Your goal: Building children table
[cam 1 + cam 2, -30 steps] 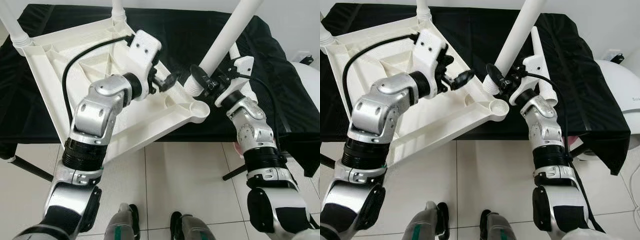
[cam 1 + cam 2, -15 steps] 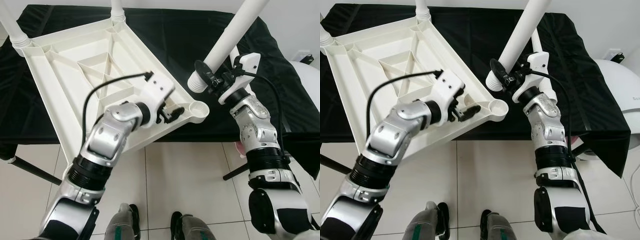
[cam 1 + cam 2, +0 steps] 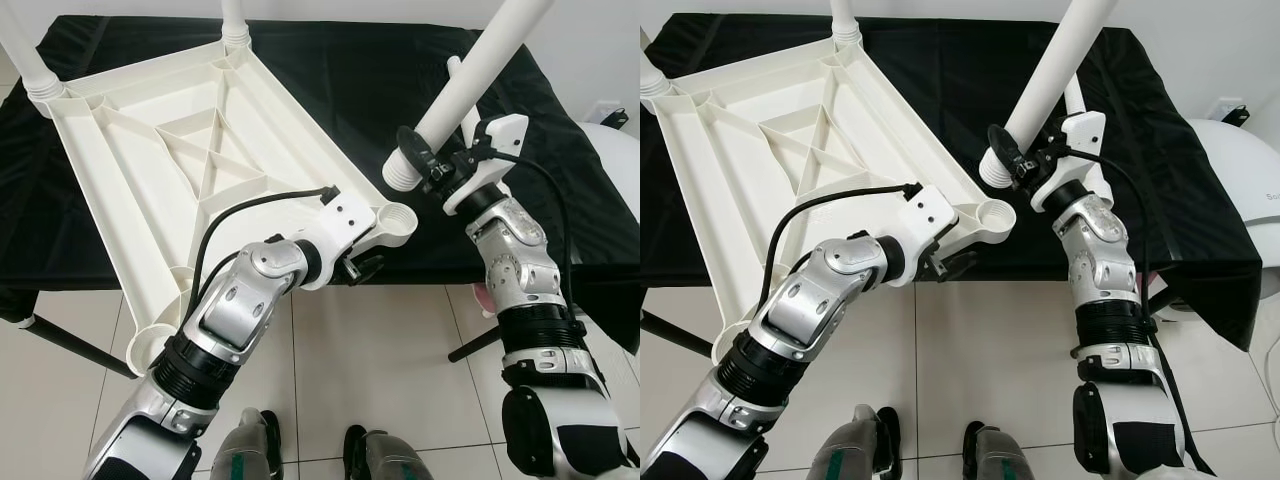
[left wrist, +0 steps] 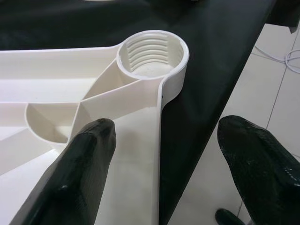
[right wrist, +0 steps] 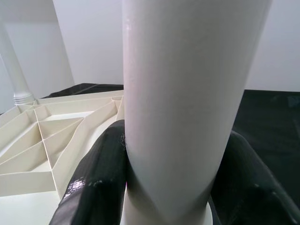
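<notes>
Upturned white children's table point(image 3: 180, 150) on the black-draped tabletop point(image 3: 400, 80); left pincer point(image 4: 159, 154), fingers apart, straddles its rim near the empty corner socket point(image 4: 152, 54); right pincer point(image 3: 1015, 165) clamped on a white leg point(image 3: 1045, 75) above that socket

Black-draped surface point(image 3: 560, 150) on a tiled floor point(image 3: 380, 350), bearing an upturned white table top point(image 3: 160, 160) whose near corner overhangs its edge.
</notes>
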Robot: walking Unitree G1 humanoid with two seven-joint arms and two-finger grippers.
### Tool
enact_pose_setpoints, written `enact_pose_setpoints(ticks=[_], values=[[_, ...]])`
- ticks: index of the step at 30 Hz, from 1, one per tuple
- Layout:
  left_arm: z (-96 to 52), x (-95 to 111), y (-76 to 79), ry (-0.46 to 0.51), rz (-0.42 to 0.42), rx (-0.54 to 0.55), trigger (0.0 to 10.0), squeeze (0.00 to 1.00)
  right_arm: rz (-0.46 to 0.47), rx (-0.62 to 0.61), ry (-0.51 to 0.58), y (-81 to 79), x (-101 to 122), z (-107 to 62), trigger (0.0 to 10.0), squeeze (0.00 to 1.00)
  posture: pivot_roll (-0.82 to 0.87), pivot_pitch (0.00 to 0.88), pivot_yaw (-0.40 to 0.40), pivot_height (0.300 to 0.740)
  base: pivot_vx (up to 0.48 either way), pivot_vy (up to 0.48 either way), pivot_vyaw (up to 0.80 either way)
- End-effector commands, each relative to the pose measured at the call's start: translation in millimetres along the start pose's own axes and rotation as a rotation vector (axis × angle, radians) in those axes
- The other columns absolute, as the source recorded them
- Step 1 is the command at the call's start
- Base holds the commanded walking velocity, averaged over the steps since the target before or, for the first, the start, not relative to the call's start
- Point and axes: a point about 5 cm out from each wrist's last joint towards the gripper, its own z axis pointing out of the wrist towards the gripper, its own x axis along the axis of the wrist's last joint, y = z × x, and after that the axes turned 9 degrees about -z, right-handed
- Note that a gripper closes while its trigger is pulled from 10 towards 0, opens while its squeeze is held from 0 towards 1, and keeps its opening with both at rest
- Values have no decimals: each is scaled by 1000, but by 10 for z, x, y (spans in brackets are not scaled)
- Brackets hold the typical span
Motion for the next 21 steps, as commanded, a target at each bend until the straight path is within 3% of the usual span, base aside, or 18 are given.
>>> enact_pose_setpoints(ticks=[1,12,13,16,17,21], values=[[20,-60,-21,-14,-4,52,10000,0,-13,-11,20,36,50,-22,10000,0,-55,145,-20,740,0,0,0],[52,-259,-195,-126,-34,128,10000,0,-3,7,40,36,97,-17,10000,0,-58,156,-16,740,0,0,0],[52,-250,-207,-121,-35,128,4824,0,-3,9,40,36,98,-22,10000,0,-58,156,-16,740,0,0,0],[50,-227,-236,-112,-38,131,5333,0,-6,9,40,41,100,-28,10000,0,-60,158,-15,740,0,0,0],[47,-221,-249,-108,-39,132,0,0,-7,8,39,45,101,-29,10000,0,-63,160,-13,740,0,0,0],[31,-220,-297,-108,-27,136,0,0,-16,4,38,69,111,-41,10000,0,-64,161,-12,740,0,0,0]])
